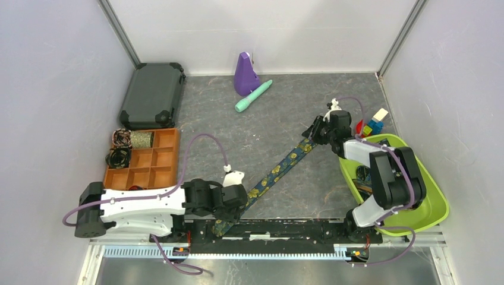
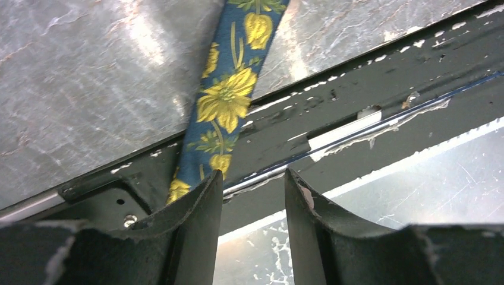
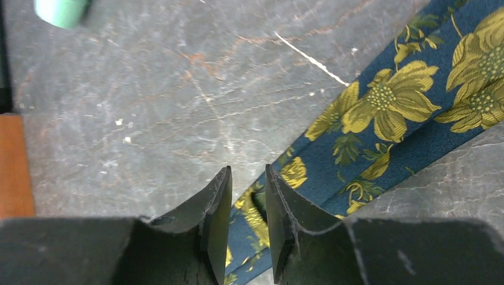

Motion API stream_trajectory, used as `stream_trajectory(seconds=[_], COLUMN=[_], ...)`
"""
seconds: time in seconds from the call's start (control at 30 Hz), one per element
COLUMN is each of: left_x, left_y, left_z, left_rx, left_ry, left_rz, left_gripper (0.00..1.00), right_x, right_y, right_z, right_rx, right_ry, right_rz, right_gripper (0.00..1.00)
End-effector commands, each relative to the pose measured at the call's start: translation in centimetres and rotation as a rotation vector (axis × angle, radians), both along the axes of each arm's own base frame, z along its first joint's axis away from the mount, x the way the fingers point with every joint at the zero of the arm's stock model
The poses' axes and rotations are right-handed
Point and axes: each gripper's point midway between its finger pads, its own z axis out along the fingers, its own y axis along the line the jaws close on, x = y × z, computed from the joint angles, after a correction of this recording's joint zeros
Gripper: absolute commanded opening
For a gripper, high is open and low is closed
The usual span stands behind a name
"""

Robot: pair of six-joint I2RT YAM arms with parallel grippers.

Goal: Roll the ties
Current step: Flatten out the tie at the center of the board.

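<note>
One tie laid out: a long dark blue cloth tie with yellow flowers (image 1: 279, 169) is lying flat and slanted across the grey table (image 1: 238, 130), running from the near edge up toward the far right.
Left claw (image 2: 252, 178): its fingers are standing apart and gripping nothing.
Near end of the tie: it is crossing the black metal rail (image 2: 368, 71) at the table's front edge, lying just beside one left finger, not between the two.
Right claw (image 3: 248, 178): it is sitting at the far end of the tie. Its fingers are standing close together with the tie's edge showing in the thin gap. I cannot tell if they are pinching it or only hovering.
Ties done: small rolled-up ties (image 1: 122, 138) are sitting in the brown wooden tray with little boxes (image 1: 163, 157) on the left.
Step now: it is looking like the arms are getting hold of this tie, with no rolling begun.
Next move: one claw is going to need a firm pinch on an end, then to be turning it over and over so the cloth is winding up tight and even.
</note>
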Motion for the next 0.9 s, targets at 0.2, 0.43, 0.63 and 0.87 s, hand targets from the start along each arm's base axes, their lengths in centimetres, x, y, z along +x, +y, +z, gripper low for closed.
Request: stream_trajectory(seconds=[0.2, 0.43, 0.63, 0.87], left_x=[0.5, 3.7, 7.7, 11.3], left_y=[-7.0, -8.6, -6.7, -3.0], left_z=[-2.1, -5.5, -6.8, -8.4], left_rx=[-0.024, 0.086, 0.185, 0.313], left_ry=[0.007, -0.05, -0.084, -0.104], left_rz=[-0.009, 0.023, 0.051, 0.069], left_gripper=[0.48, 0.43, 0.41, 0.4], right_x=[1.8, 2.2, 3.2, 3.4], right_y=[-2.5, -4.8, -7.4, -7.6], right_z=[-4.8, -7.0, -7.7, -7.6], right_rx=[-0.047, -0.014, -0.007, 0.019], right_ry=[0.083, 0.125, 0.137, 0.127], right_rz=[-0.024, -0.071, -0.154, -0.178], right_gripper=[0.3, 0.28, 0.28, 0.27])
